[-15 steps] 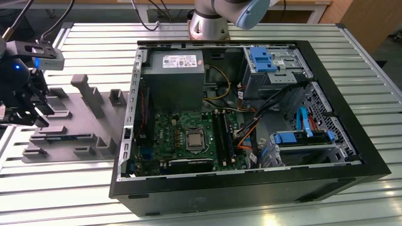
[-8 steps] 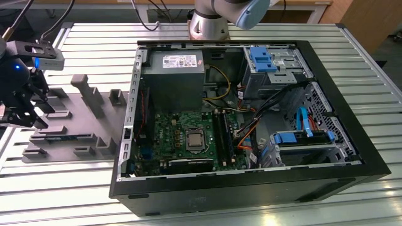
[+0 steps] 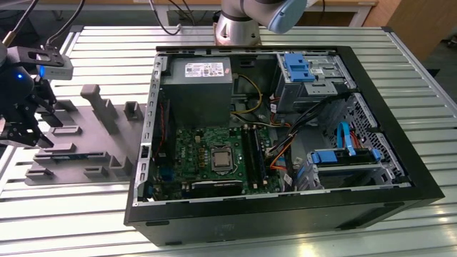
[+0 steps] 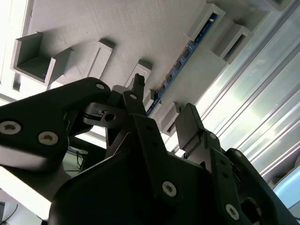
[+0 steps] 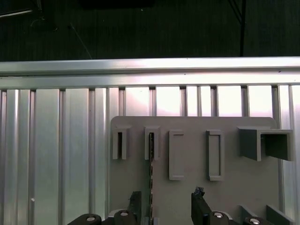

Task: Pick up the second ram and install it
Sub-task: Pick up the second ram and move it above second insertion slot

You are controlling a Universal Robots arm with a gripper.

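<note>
First wrist view has my tool (image 5: 167,199) spread open and empty, its two fingers (image 5: 200,211) standing either side of the second ram (image 5: 151,159). The stick stands on edge in a slot of the grey holder plate (image 5: 197,123) and sits closer to one finger than the other. By my reckoning, a good pick-up means centring the stick in the gap, squaring the pads to its flat faces, and closing gently near mid-length so it comes straight out without tilting. The plate lies on the slatted worktop (image 3: 93,48). The open computer case (image 3: 286,217), with its memory slots (image 3: 253,155), is right beside the plate, toward the exterior view's right.
</note>
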